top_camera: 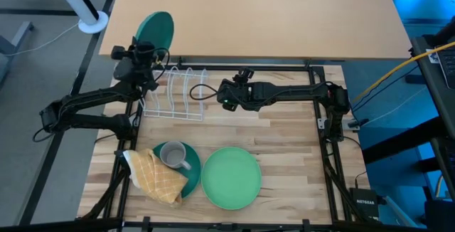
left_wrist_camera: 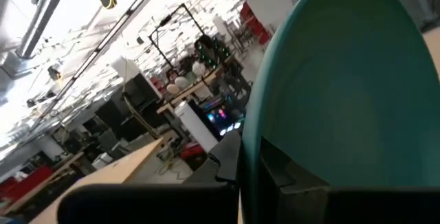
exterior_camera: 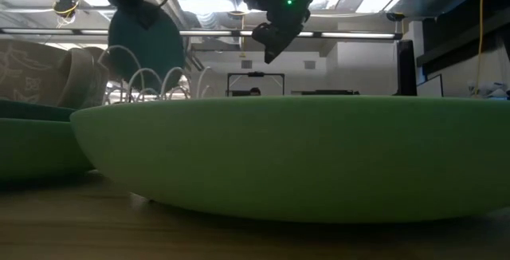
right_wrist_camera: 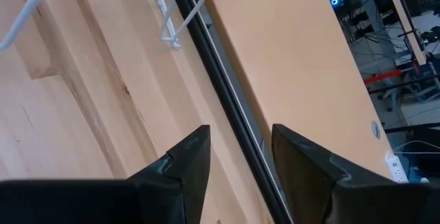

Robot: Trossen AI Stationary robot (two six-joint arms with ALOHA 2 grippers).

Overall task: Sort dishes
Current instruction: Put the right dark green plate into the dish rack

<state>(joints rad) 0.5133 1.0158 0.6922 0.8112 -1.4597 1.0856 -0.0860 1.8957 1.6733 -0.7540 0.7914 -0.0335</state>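
Dishes were split between two spots, taking the white wire rack (top_camera: 176, 93) as the landmark. A teal plate (top_camera: 155, 30) was held up on edge just beyond the rack's far left end, clamped at its rim by the left gripper (top_camera: 144, 50), whose fingers were closed on it. In the left wrist view that plate (left_wrist_camera: 344, 80) filled much of the right side of the frame, standing nearly upright. Well in front of the rack, near the table's front edge, lay a light green plate (top_camera: 232, 177). Just left of it sat a second teal plate (top_camera: 186, 162) carrying a small grey mug (top_camera: 173, 156) and partly covered by a yellow checked cloth (top_camera: 155, 175).

The right gripper (top_camera: 222, 94) hung just beside the rack's right end, with its fingers (right_wrist_camera: 184, 161) parted and nothing between them.

The step in hand looked like racking the first plate: it was lifted but not yet seated, and no plate stood in the rack. The next move would probably call for bringing the plate over a gap between two wires, keeping it on edge, and lowering it squarely before letting go; a tilted entry could catch a wire or shove the light rack. The idle right arm seemed placed to steady it.

The work surface was pale wooden planking (top_camera: 284, 139), butted against a smooth tan tabletop (top_camera: 284, 18) beyond the rack. The room behind looked like a workshop with ceiling lights, shelving and lit screens.
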